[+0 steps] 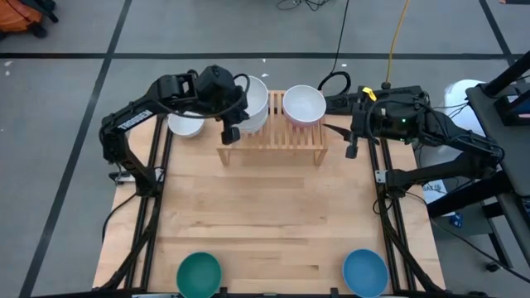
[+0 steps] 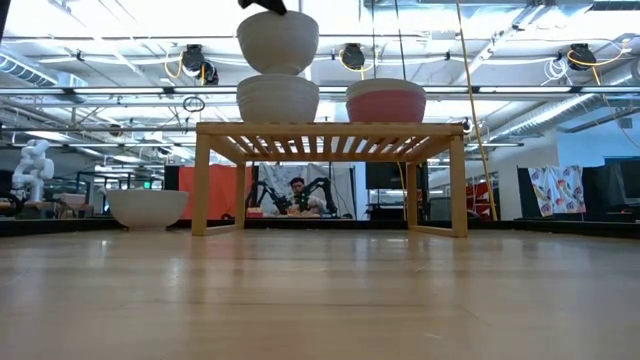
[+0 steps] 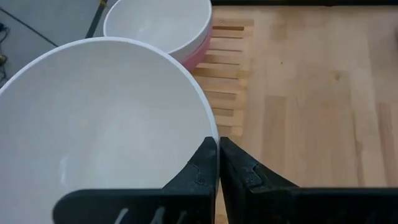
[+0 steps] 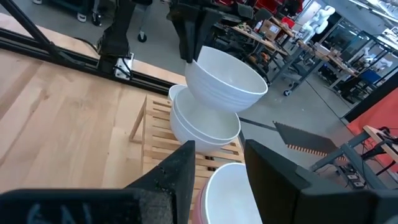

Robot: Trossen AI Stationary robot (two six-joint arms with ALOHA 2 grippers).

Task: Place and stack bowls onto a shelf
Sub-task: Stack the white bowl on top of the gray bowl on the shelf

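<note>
While the left pincer [image 3: 217,163], pinched on a white bowl's [image 3: 99,124] rim, lowers it onto the shelf's [image 1: 273,136] stack, the right pincer [image 4: 217,163] waits open; teal [image 1: 199,274], blue [image 1: 365,271] remain.

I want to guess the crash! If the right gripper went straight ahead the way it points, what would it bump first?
Probably the white bowl held by the left gripper, right ahead of the open right gripper; depth is hard to judge.
</note>
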